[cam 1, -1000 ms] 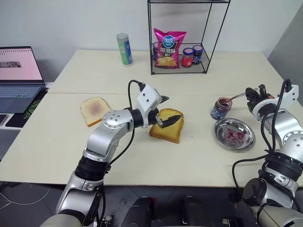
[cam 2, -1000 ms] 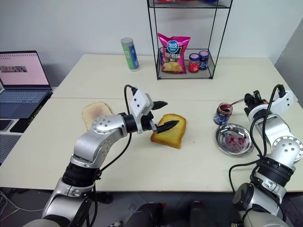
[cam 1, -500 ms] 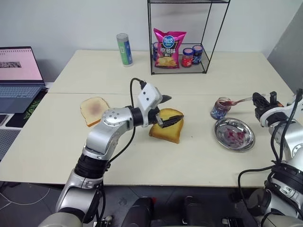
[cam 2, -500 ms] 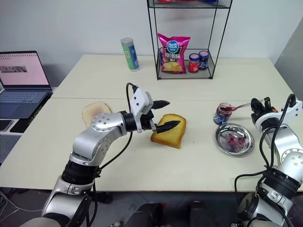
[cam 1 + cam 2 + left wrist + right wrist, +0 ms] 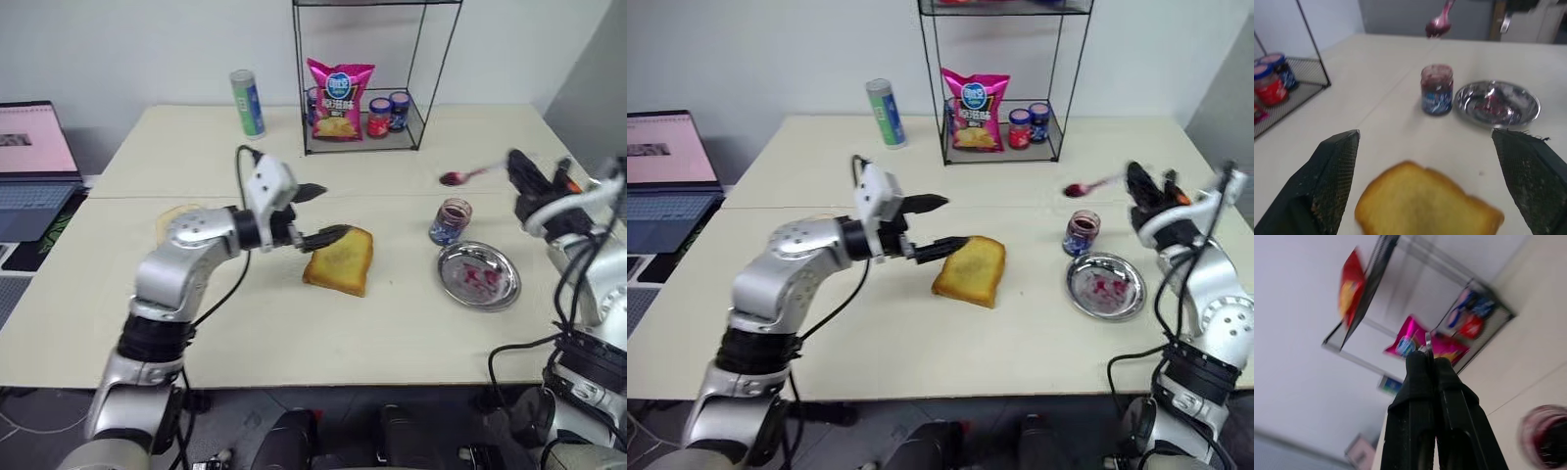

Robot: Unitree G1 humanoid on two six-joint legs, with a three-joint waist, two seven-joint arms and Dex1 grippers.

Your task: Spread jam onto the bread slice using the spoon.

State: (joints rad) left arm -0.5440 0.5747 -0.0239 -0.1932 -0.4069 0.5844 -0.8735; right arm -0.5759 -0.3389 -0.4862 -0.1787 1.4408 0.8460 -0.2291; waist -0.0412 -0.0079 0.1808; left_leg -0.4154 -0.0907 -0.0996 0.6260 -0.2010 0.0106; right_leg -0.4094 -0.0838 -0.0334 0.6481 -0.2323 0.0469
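The bread slice [image 5: 340, 261] lies golden-faced at the table's middle. My left gripper [image 5: 321, 211] is open just left of it, its lower fingertip at the slice's far-left corner; in the left wrist view the bread slice [image 5: 1425, 208] lies between the spread fingers [image 5: 1334, 181]. My right gripper [image 5: 524, 174] is shut on the handle of the spoon [image 5: 470, 176], held in the air above and behind the jam jar [image 5: 451, 221]. The spoon's bowl carries dark red jam [image 5: 451, 179]. The right wrist view shows the fingers [image 5: 1427, 382] pressed together on the thin handle.
A round steel dish [image 5: 478, 276] smeared with red stands right of the jar. A paler slice [image 5: 168, 217] shows behind my left arm. At the back are a wire rack [image 5: 362, 127] with a pink snack bag [image 5: 336, 98] and small jars, a green can [image 5: 247, 102] and a laptop [image 5: 29, 157].
My right gripper lifted the spoon out of the jam jar, up and to the left. My left gripper drew left, off the bread's face to its edge. The camera also shifted.
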